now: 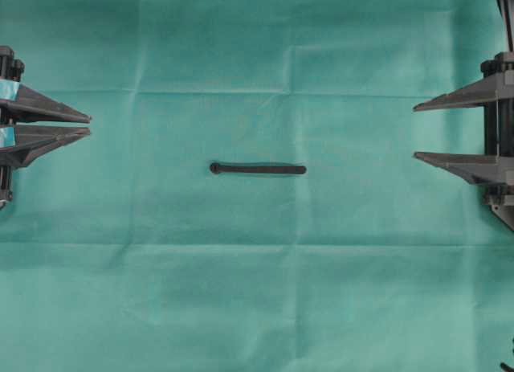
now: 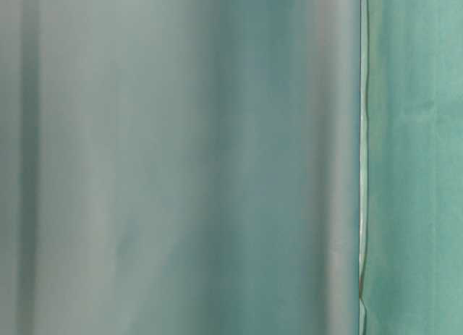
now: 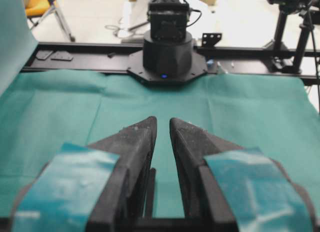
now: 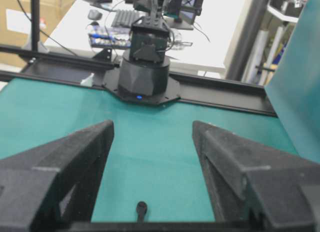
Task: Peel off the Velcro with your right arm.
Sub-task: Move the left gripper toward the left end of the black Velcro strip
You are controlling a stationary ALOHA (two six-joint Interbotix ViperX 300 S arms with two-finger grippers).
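Velcro [image 1: 258, 169] lies flat on the green cloth [image 1: 257, 292], near the middle of the overhead view, running left to right. Its rounded end points toward the left side. The strap looks whole, with no layer lifted. Nothing touches it.

Left gripper [image 1: 88, 121] sits at the left edge of the overhead view, well apart from the Velcro. Its fingers carry teal tape [image 3: 70, 182]. Tips point toward the middle of the table. In the left wrist view [image 3: 163, 123] the two tips stand almost together, with only a thin slit between them and nothing in it.

Right gripper [image 1: 415, 132] sits at the right edge, also well apart from the Velcro. Fingers are plain black. They stand clearly apart, with bare cloth showing between them in the right wrist view [image 4: 152, 126]. Nothing is held.

In the right wrist view the Velcro [image 4: 141, 211] shows low in the frame, between the two fingers, as a thin dark strip with a rounded tip.

Table-level view shows only blurred green fabric [image 2: 181, 161] close to the lens; neither the arms nor the strap can be made out there.
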